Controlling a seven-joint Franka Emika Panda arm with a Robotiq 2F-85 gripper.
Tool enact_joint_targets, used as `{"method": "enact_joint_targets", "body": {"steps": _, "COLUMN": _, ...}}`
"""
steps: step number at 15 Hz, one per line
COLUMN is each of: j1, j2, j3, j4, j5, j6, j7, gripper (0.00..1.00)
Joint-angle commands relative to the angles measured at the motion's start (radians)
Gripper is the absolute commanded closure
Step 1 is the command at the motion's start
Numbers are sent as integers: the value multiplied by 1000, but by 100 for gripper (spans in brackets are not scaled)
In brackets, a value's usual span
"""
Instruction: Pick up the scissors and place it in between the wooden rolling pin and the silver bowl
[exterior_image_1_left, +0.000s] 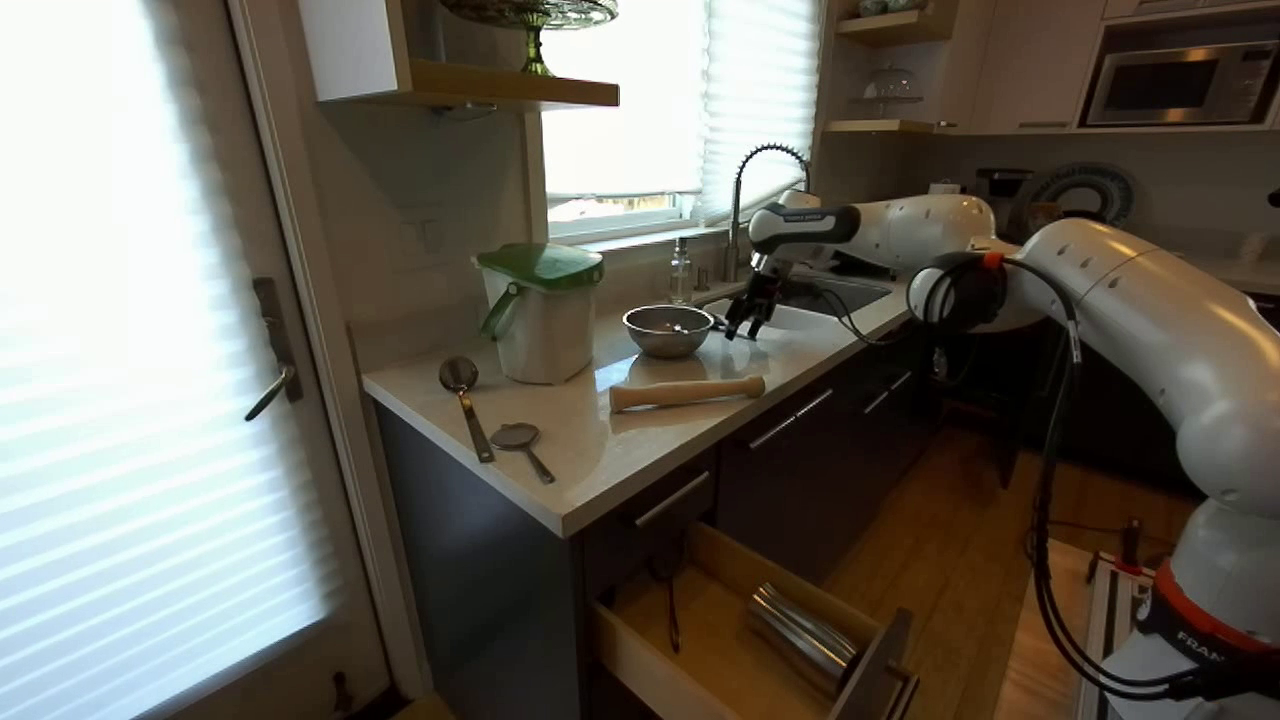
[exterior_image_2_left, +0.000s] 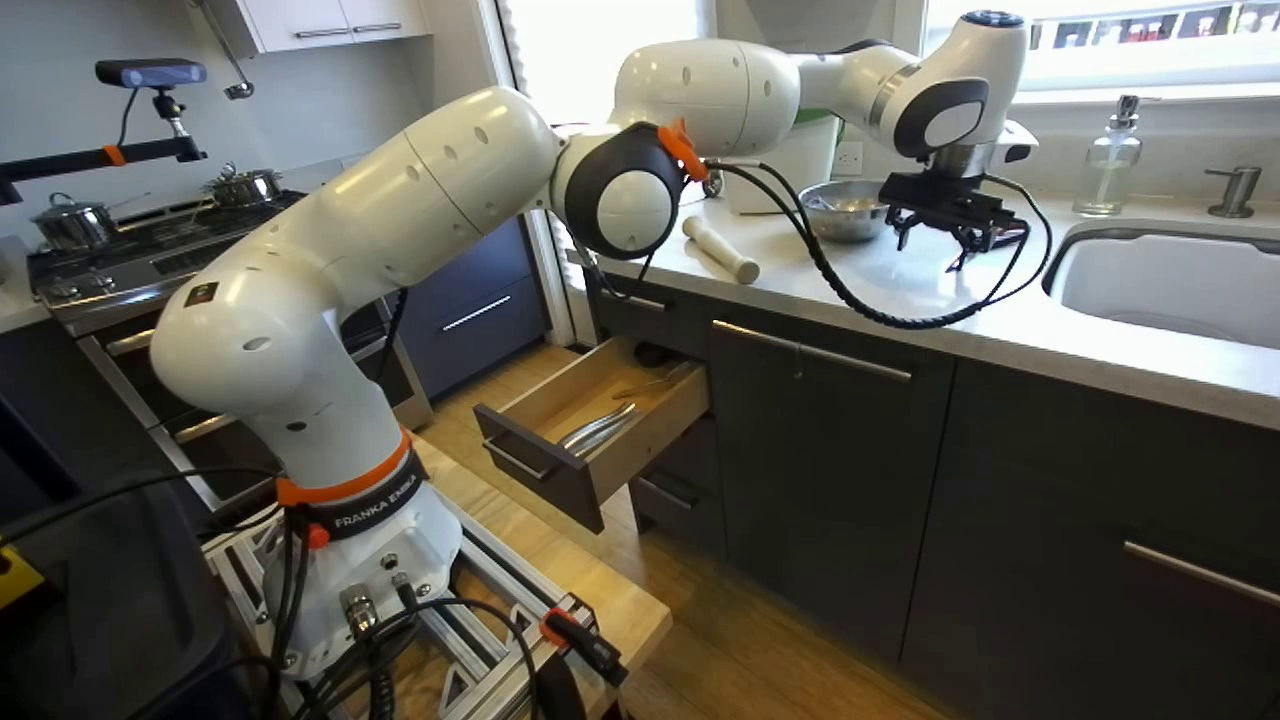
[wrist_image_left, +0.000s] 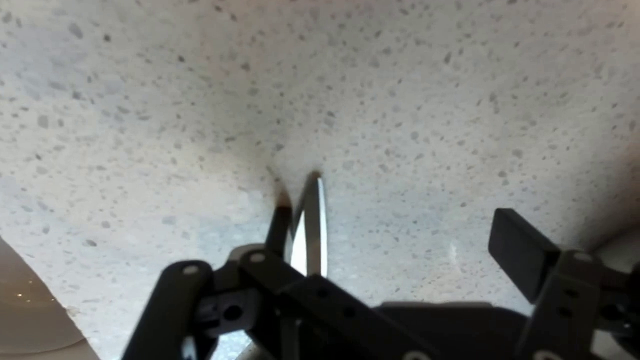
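Note:
The scissors' shiny metal blades (wrist_image_left: 313, 225) show in the wrist view, lying on the counter between the jaws, close beside the left finger. Their handles are hidden behind the gripper there. My gripper (wrist_image_left: 392, 220) is open, with a wide gap to the right finger. In both exterior views the gripper (exterior_image_1_left: 742, 333) (exterior_image_2_left: 930, 256) is low over the counter, on the sink side of the silver bowl (exterior_image_1_left: 668, 345) (exterior_image_2_left: 845, 222). The wooden rolling pin (exterior_image_1_left: 687, 393) (exterior_image_2_left: 720, 250) lies nearer the counter's front edge than the bowl, with bare counter between them.
A pale container with a green lid (exterior_image_1_left: 545, 325) stands beside the bowl. A ladle (exterior_image_1_left: 465, 400) and a small strainer (exterior_image_1_left: 517, 436) lie near the counter's end. The sink (exterior_image_2_left: 1170, 290) and soap dispenser (exterior_image_2_left: 1110, 165) are on the other side. A drawer (exterior_image_2_left: 600, 420) stands open below.

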Motion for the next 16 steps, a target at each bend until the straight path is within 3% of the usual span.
{"method": "enact_joint_targets", "body": {"steps": 1, "j1": 9, "j2": 33, "j3": -5, "j4": 44, "j5": 1, "j6": 49, "j7": 43, "gripper": 0}}
{"method": "enact_joint_targets", "body": {"steps": 10, "j1": 31, "j2": 74, "j3": -14, "j4": 54, "j5": -16, "j6": 296, "j7": 51, "gripper": 0}}
{"method": "enact_joint_targets", "body": {"steps": 15, "j1": 25, "j2": 82, "j3": -12, "j4": 55, "j5": -13, "j6": 333, "j7": 49, "gripper": 1}}
{"method": "enact_joint_targets", "body": {"steps": 16, "j1": 23, "j2": 82, "j3": -9, "j4": 56, "j5": -11, "j6": 333, "j7": 43, "gripper": 6}}
